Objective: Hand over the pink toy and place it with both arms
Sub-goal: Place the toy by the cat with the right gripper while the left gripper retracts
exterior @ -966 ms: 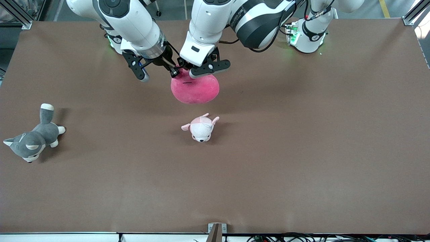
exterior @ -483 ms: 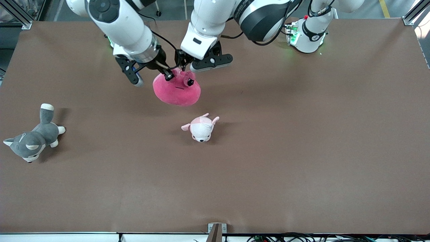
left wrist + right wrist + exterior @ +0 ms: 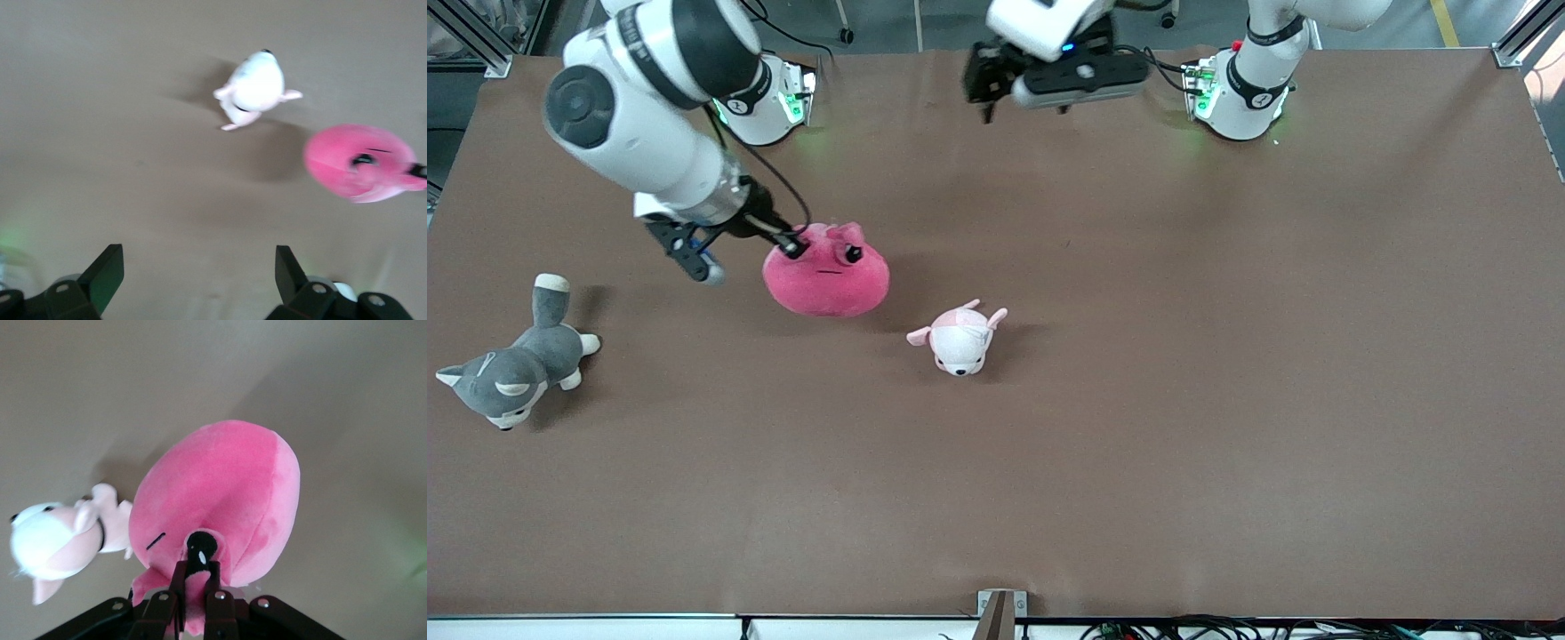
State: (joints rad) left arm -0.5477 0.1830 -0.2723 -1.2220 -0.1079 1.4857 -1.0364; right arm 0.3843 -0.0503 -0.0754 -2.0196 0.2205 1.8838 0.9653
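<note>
The pink toy (image 3: 825,276), a round hot-pink plush with dark bulging eyes, hangs well above the table from my right gripper (image 3: 793,244). The gripper is shut on one of the toy's eye stalks. In the right wrist view the toy (image 3: 220,497) fills the middle and the gripper (image 3: 195,597) pinches its dark eye. My left gripper (image 3: 1000,84) is open and empty, high over the table's edge near the arm bases. In the left wrist view the gripper (image 3: 200,273) has its jaws wide apart and the toy (image 3: 357,160) shows farther off.
A small white-and-pale-pink plush animal (image 3: 959,336) lies on the table beside the pink toy, nearer the front camera. A grey-and-white plush dog (image 3: 511,369) lies toward the right arm's end. The brown table (image 3: 1227,356) spreads bare toward the left arm's end.
My right gripper has carried the pink toy toward the right arm's end and lower. My left gripper has let go of the toy, opened and pulled back up toward the bases.
</note>
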